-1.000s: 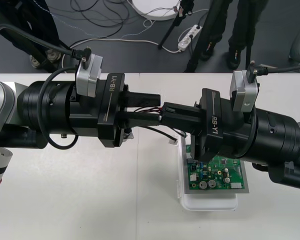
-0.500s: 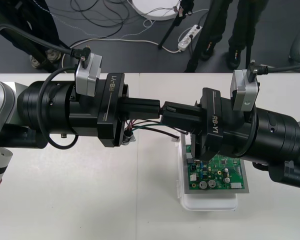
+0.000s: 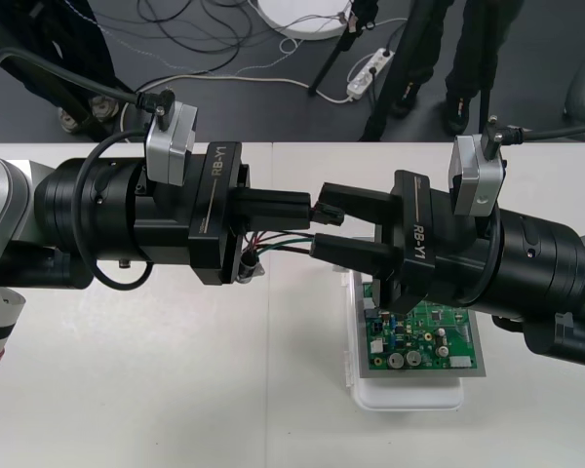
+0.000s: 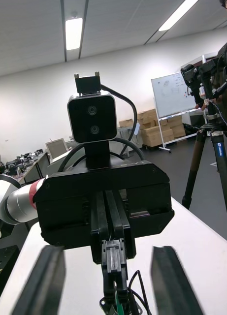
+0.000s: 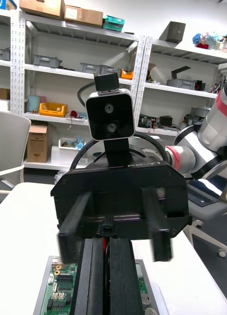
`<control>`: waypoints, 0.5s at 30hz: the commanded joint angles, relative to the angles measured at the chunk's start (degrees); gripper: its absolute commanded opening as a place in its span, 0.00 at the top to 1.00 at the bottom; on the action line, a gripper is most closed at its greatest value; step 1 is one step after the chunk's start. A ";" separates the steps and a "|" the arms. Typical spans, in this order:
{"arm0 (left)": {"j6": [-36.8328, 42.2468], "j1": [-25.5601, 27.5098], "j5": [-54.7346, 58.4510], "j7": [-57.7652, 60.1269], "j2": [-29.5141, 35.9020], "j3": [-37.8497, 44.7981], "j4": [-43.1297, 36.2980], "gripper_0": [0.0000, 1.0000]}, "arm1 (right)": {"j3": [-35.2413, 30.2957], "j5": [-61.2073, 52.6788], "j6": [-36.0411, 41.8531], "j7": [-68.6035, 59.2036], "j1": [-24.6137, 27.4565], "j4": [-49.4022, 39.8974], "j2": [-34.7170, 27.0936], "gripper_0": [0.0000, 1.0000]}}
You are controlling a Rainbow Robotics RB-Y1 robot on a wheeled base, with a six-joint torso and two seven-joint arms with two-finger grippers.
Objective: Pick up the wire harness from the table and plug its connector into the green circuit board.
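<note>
Right pincer [image 3: 319,218] now apart | left pincer [image 3: 297,207] clamps harness [image 3: 278,242] | plug [image 3: 324,213] level, pointing right

Bright, even light from overhead. Desk [image 3: 175,370] pale with no glare, and soft faint shadows under both arms near its far edge. Left gripper [image 3: 307,207] and right gripper [image 3: 320,219] read flat black. Ceiling light strip [image 4: 74,33] blown out white.

The front view looks steeply down from overhead on the table [image 3: 127,390], with floor [image 3: 526,107] along the frame's upper edge. The right wrist camera faces the left pincer [image 4: 113,238], level and close; the left wrist camera likewise faces the right pincer [image 5: 113,231]. All three share that meeting.
</note>
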 commanded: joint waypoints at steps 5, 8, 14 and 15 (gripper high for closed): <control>2.09 -2.29 0.78 0.57 -1.15 1.45 -0.02 1.00 | -1.24 0.16 -0.45 -0.92 -1.20 -1.08 -0.76 0.00; 2.09 -2.29 0.87 -0.05 -1.06 1.45 0.95 1.00 | -1.24 0.16 -0.36 -1.00 -1.28 -1.08 -0.76 0.00; 2.00 -1.85 1.57 -1.19 -0.89 1.45 2.44 1.00 | -1.24 0.07 -0.45 -1.00 -1.20 -1.08 -0.85 0.00; 2.00 -1.68 1.84 -1.36 -0.89 1.45 2.88 1.00 | -1.24 0.07 -0.45 -1.00 -1.28 -0.99 -0.85 0.00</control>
